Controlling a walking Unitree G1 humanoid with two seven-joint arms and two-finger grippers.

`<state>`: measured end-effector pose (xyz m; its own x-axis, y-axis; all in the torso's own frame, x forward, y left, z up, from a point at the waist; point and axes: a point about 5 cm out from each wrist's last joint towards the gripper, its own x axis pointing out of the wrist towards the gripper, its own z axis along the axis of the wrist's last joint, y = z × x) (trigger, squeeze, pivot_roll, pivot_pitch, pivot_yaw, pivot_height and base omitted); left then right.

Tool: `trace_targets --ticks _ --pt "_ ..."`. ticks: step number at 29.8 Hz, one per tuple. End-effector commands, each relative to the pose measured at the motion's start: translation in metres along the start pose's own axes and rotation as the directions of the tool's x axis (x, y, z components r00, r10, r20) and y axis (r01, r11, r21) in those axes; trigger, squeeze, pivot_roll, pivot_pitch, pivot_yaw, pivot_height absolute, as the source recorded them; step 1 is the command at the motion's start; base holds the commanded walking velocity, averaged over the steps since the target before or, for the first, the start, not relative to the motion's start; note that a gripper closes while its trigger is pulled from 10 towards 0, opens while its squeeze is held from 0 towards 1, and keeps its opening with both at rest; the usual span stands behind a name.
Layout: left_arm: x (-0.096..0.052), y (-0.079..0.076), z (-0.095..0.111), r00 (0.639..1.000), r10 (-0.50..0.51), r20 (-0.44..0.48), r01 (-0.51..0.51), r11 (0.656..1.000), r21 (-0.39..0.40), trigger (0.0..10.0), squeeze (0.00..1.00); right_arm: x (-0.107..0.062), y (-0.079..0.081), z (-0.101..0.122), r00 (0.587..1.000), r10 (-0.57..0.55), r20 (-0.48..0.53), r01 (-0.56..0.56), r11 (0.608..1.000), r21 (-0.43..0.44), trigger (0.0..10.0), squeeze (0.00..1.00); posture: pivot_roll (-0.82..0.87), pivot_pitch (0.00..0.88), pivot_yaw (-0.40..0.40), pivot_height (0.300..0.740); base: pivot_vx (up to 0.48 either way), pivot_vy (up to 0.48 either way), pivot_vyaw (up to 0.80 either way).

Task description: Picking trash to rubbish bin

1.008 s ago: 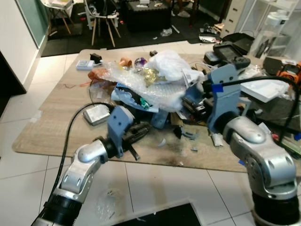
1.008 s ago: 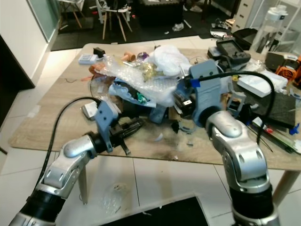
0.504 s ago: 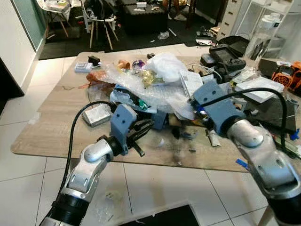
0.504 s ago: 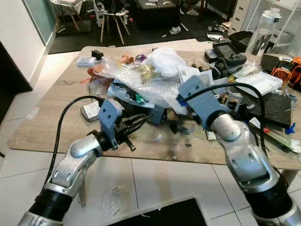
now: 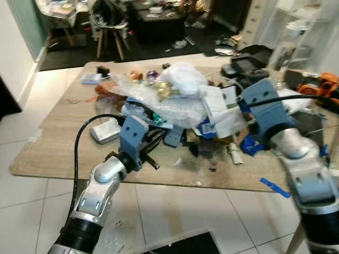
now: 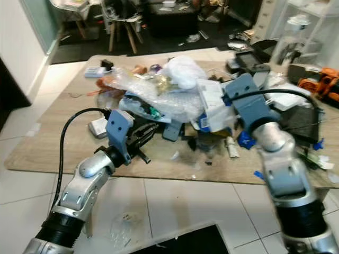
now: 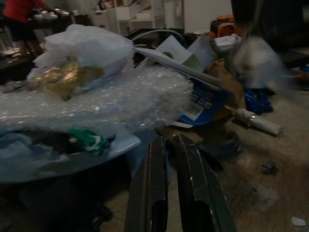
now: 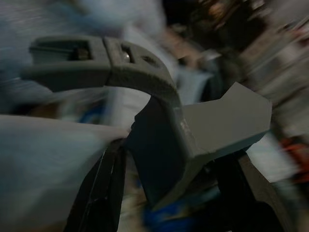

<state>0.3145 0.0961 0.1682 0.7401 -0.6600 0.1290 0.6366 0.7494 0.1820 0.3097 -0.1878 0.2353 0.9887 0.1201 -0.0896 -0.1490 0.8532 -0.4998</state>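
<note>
Left claw [image 5: 153, 144]: fingers pressed together, low at the trash pile [image 5: 175, 103] heaped mid-surface [image 5: 47, 148]. Right claw [image 6: 220, 117]: pinching white paper [image 6: 212, 106] at the pile's right side; grip partly hidden.

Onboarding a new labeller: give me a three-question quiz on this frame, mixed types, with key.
1. True or false: the left tool has its fingers pressed together and holds nothing.
2. Multiple choice: what lies on top of the bubble wrap in the trash pile? A) white plastic bag B) red mug C) shoe
3. Fill in: the right arm's tool reaches into the pile on the wooden ____.

Key: 1 true. 2 A, the white plastic bag. 3 table.
</note>
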Motion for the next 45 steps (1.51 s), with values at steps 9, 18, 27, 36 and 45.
trace_targets --ticks 9,18,27,36,45 --pt "-0.002 0.005 -0.002 0.997 0.079 0.012 -0.079 0.997 0.009 10.0 0.0 0.003 0.002 -0.008 0.999 -0.03 -0.022 0.029 0.999 -0.042 10.0 0.0 -0.11 0.073 0.009 0.74 0.0 0.0 0.0" --pt "-0.001 0.007 0.001 0.993 0.111 0.032 -0.111 0.994 0.015 10.0 0.0 0.003 -0.01 0.004 0.979 -0.154 0.132 0.128 0.974 0.188 10.0 0.0 -0.12 0.073 0.011 0.74 0.0 0.0 0.0" --pt "-0.002 0.019 0.002 0.976 0.213 0.043 -0.214 0.976 0.032 10.0 0.0 0.002 0.013 0.018 0.958 -0.038 0.285 -0.051 0.954 0.297 10.0 0.0 -0.12 0.069 0.014 0.74 0.0 0.0 0.0" --pt "-0.01 0.031 -0.007 0.936 0.351 0.0 -0.351 0.936 -0.029 10.0 0.0 0.003 0.025 0.01 0.946 -0.079 0.314 -0.009 0.963 0.27 10.0 0.0 -0.11 0.06 0.011 0.74 0.0 0.0 0.0" --pt "-0.017 0.042 -0.016 0.872 0.488 -0.028 -0.489 0.871 -0.038 10.0 0.0 0.004 0.03 -0.005 0.944 -0.131 0.301 0.034 0.951 0.308 10.0 0.0 -0.09 0.049 0.01 0.74 0.0 0.0 -0.25"
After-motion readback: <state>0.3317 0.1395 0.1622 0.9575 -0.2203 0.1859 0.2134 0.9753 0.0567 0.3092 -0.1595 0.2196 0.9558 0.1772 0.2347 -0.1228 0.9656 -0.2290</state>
